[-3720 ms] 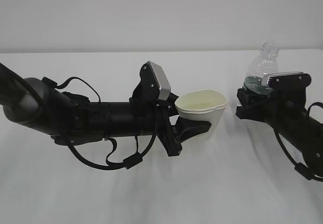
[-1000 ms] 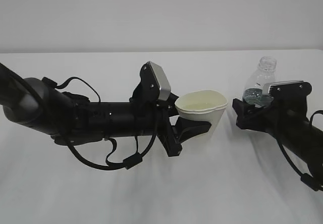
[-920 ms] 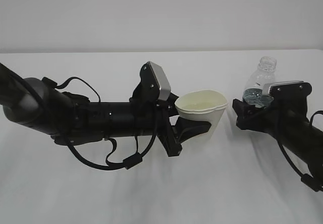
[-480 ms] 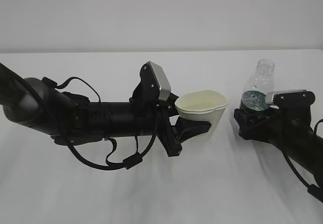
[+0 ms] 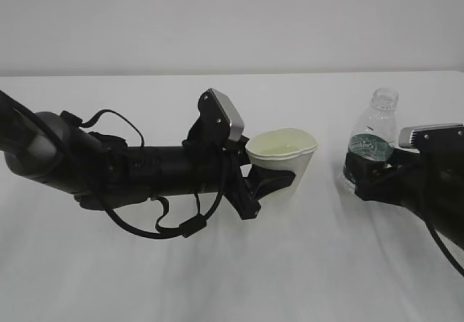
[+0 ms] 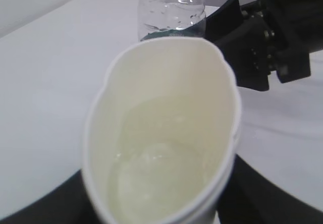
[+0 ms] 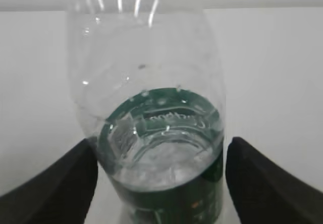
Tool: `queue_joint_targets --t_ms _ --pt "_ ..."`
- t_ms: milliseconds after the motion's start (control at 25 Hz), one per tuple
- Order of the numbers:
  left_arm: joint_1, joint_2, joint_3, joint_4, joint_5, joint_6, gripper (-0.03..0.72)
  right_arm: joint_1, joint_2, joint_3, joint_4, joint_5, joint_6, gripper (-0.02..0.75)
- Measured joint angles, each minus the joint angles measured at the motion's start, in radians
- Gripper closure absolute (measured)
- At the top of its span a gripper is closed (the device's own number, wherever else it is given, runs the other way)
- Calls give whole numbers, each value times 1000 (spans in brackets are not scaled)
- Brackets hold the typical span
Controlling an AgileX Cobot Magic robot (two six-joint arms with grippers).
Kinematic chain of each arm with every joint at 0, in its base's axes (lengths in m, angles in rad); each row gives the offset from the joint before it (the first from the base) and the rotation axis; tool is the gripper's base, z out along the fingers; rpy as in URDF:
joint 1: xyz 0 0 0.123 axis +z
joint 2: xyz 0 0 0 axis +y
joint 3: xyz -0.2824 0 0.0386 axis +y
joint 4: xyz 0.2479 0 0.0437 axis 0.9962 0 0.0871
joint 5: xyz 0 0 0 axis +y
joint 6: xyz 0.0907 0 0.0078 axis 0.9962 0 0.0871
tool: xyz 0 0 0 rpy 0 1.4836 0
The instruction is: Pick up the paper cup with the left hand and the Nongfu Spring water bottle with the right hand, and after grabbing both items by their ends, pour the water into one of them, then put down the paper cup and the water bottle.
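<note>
Right hand [image 5: 353, 175] first: its jaws are standing wide, one black finger showing on each side of the Nongfu Spring water bottle [image 5: 372, 139] in the right wrist view, with white tabletop [image 5: 217, 278] showing in the gap on both sides. Released, not pinching. The bottle is standing upright on the tabletop just ahead of that hand, uncapped, with a little water pooling low down inside the green label.

Left hand [image 5: 274, 183]: jaws are clasping the paper cup [image 5: 281, 164] low on its wall, and the rim is squashing out of round into a lobed oval under the squeeze. The cup is sitting upright, well apart from the bottle. Whether its base is resting on the tabletop or hanging just clear is hard to tell, since the jaws are hiding it. The left wrist view is looking straight into the cup, where the water [image 6: 156, 178] is lying as a shallow clear layer over the cream bottom.

Judgement: the pour is looking done and the set-down step is in hand, with the bottle already parked and let go. What is remaining is the cup. The next move is calling for carrying the cup left, away from the bottle, seating the base flat, then easing the jaws apart slowly so the squashed wall does not spring and slop, and drawing the arm straight back.
</note>
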Motion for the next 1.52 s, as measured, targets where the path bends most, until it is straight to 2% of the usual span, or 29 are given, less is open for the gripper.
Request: queue_joint_targets --t_ms 560,760,1040,1520 --pt "17 2 0 -38 11 0 295 0 -134 131 -12 -2 8 148" --pt "79 2 35 -71 -13 0 295 0 -150 137 -35 -2 38 148" --pt "192 2 106 -101 -144 0 295 0 -150 137 -39 -2 47 148" --pt "317 2 156 -119 -198 40 295 0 -153 137 -43 -2 49 148"
